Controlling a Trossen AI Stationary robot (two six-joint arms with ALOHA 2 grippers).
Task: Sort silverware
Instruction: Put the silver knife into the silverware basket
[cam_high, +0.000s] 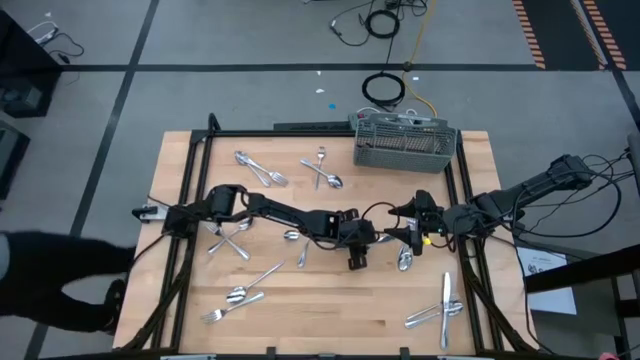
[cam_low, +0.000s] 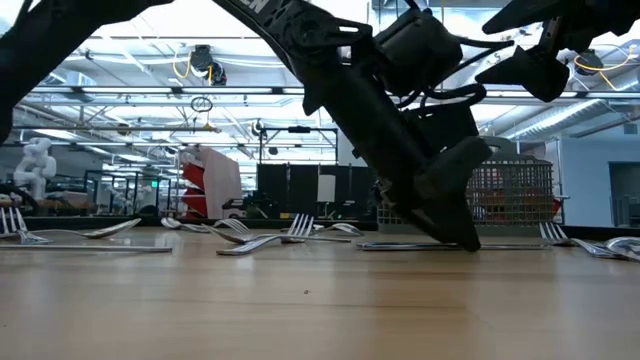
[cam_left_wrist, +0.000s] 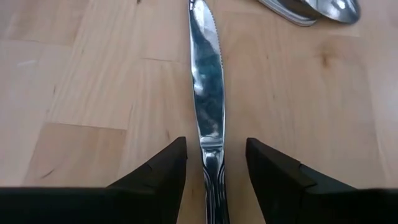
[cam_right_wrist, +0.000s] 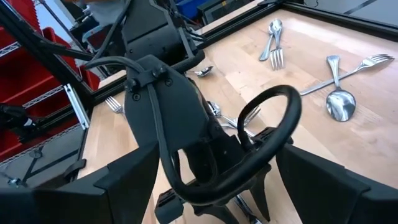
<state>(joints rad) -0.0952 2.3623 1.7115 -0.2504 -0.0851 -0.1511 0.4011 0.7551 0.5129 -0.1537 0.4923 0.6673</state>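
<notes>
Left gripper (cam_left_wrist: 213, 163) down on table, fingers parted, knife (cam_left_wrist: 207, 93) lying between them (handle untouched); right gripper (cam_high: 408, 236) wide, empty.

Both grippers, left (cam_high: 357, 258) and right (cam_high: 402, 233), meet mid-table among scattered silverware (cam_high: 245, 295).

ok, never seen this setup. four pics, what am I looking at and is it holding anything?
Two dark robot arms work over a wooden table. One picture looks straight down, one sits at tabletop level, and two come from cameras on each wrist. Forks, spoons and knives lie scattered on the table; a grey cutlery basket stands at the far edge. The left claw is down at the tabletop, open, its fingers on either side of a knife that lies flat, not gripped. The right claw hangs open close beside it, holding nothing.
</notes>
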